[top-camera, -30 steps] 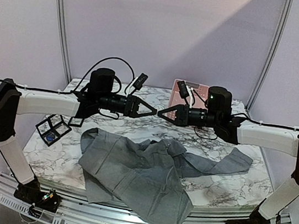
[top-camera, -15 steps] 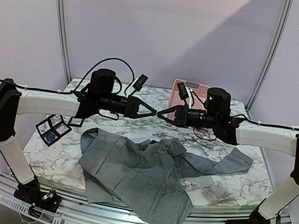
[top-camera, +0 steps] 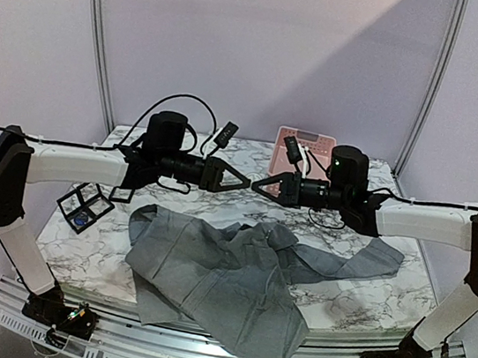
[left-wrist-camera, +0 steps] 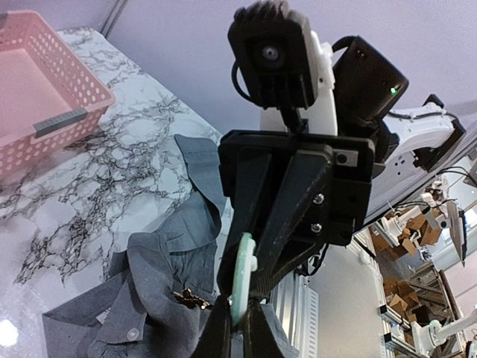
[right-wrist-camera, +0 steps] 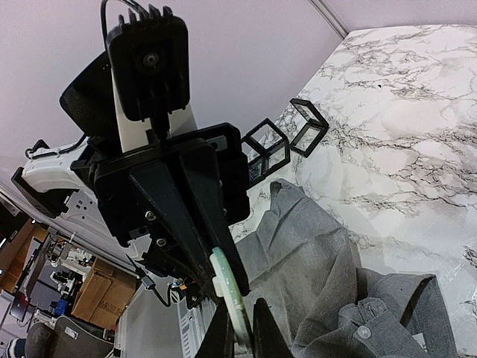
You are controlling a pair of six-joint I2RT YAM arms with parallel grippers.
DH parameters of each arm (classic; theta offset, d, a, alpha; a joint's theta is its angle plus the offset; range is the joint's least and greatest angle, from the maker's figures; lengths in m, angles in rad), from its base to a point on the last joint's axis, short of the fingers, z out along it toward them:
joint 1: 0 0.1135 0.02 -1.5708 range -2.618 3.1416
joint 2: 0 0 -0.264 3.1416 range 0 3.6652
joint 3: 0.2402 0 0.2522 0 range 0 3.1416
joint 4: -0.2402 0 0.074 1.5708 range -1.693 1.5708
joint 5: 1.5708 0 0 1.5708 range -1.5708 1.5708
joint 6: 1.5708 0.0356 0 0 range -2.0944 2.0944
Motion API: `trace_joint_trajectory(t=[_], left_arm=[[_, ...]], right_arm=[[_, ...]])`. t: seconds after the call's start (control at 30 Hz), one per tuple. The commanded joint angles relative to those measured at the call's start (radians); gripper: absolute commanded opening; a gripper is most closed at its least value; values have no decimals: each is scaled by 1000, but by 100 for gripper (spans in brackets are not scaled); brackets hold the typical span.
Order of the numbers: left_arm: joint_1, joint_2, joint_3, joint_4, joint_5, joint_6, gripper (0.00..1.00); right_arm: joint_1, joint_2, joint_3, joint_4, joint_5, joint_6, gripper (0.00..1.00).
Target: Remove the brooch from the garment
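1. Brooch (left-wrist-camera: 190, 298): small gold-brown piece, on the garment (top-camera: 225, 275) just beside a collar fold and near a grey button (left-wrist-camera: 133, 333). I see it in the L wrist cam only; it is too small to pick out from the top cam.
2. Garment: grey, crumpled, lies on the near half of the table (top-camera: 363, 308). Its near hem hangs over the table's front edge, and one sleeve runs out to the R.
3. L gripper (top-camera: 248, 180): jaws closed, fingers level, pointing R. It hangs in the air above the garment, no contact w/ the cloth.
4. R gripper (top-camera: 256, 185): jaws closed, pointing L, same height. The tips of both grippers meet nose to nose over the table's middle.
5. Strip (left-wrist-camera: 242, 272): pale green, thin, sits where the tips meet; seen in both wrist cams. I can't tell what it is, or whether either gripper pinches it.
6. Basket (top-camera: 318, 142): pink, at the table's far edge, behind the R gripper.
7. Frames (top-camera: 85, 207): black wire cubes on the L side of the table, near the garment's L edge but apart from it.
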Motion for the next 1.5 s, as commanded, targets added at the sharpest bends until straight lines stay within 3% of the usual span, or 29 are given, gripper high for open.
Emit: trace_joint_trajectory(t=[0.0,0.53,1.47], left_arm=[[-42,-8,24,-15,107,16,0],[-37,3,27,-10,113,3,0],[-27,11,23,6,111,-19,0]], right_arm=[[-38,5,-23,-11,162,10,0],[-38,30,17,-34,83,-48,6],[-38,-28,-50,18,196,-26,7]])
